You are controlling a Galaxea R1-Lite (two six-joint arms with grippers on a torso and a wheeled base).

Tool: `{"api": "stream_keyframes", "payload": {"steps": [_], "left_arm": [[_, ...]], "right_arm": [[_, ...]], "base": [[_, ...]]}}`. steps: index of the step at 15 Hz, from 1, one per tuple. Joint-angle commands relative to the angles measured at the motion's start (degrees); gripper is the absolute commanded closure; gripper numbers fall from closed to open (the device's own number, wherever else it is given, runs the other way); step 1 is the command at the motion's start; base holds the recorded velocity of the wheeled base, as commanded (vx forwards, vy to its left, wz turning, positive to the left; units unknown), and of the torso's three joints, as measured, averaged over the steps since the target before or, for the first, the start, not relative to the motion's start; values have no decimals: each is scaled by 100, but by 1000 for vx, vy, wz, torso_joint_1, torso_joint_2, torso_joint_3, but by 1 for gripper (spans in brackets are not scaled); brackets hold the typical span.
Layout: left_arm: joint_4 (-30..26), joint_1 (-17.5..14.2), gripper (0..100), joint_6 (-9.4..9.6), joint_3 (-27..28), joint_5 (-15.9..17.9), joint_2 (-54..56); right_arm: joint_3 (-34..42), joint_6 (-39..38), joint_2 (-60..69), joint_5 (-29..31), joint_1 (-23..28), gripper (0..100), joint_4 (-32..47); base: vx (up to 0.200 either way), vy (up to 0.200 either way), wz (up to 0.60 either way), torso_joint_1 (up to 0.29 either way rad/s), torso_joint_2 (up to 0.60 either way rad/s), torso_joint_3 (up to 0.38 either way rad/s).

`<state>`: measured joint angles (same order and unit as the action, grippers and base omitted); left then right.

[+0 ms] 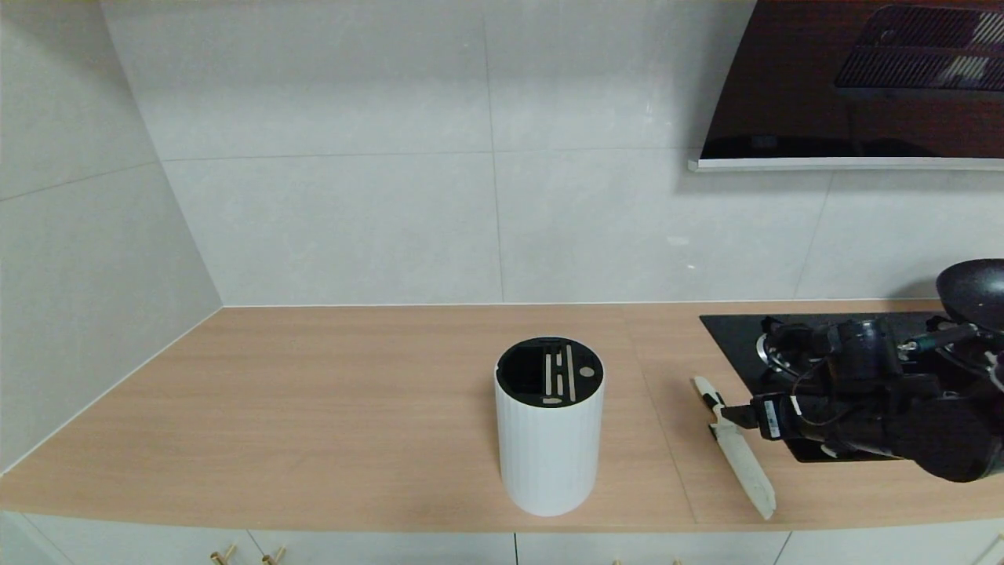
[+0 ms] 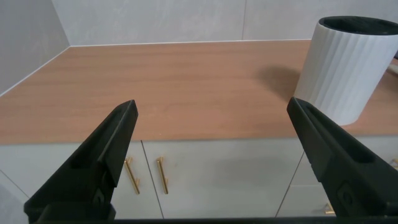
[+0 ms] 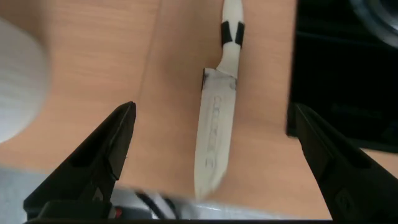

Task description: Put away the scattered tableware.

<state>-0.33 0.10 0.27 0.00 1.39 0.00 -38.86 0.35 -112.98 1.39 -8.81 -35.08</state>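
Found the knife [image 1: 736, 449] lying flat on the counter [image 1: 314, 408], near the front edge and just beside the black cooktop [image 1: 733, 341]. Saw a white blade and a white handle with a dark band, the handle pointing toward the wall and the tip toward the counter's front edge. Made out the same knife [image 3: 214, 124] in the right wrist view, lying lengthwise between the two fingers.

Noted the right gripper [image 1: 737, 414] low over the knife, about the joint of blade and handle, coming in from over the cooktop. Saw its fingers [image 3: 99, 155] spread wide, one to each side of the knife, pinching nothing. Could not tell any contact with the blade.

Spotted the holder [image 1: 549, 435], a white ribbed cylinder with a black slotted top, standing upright on the counter, apart from the knife and to the robot's left of it.

Found the left gripper [image 2: 210, 107] out in front of the counter's front edge, facing the cabinet doors [image 2: 217, 174] and their brass handles [image 2: 163, 175]. Saw it spread wide and holding nothing, with the holder [image 2: 345, 65] off to one side.

Noted a dark pan [image 1: 973, 290] over the cooktop at the far right. Noted also a dark range hood [image 1: 847, 86] on the tiled wall [image 1: 337, 220].
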Motion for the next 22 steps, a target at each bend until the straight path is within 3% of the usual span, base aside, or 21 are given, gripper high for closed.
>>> {"api": "stream_keyframes", "payload": {"steps": [1,10,21,22], "left_arm": [[-2,-1,0,0,0,2,0],[-2,-1,0,0,0,2,0],[-2,-1,0,0,0,2,0],[-2,-1,0,0,0,2,0]], "right_arm": [[-104,-9,-936,98,2,0,-411],[-587,-27,-2193,230,20,0,-1255],[-1000,-343,-2545,476,73,0,-1317],[-1027,-343,-2571,476,82,100,-1317]], "base": [[0,0,0,0,0,0],[0,0,0,0,0,0],[0,0,0,0,0,0],[0,0,0,0,0,0]]}}
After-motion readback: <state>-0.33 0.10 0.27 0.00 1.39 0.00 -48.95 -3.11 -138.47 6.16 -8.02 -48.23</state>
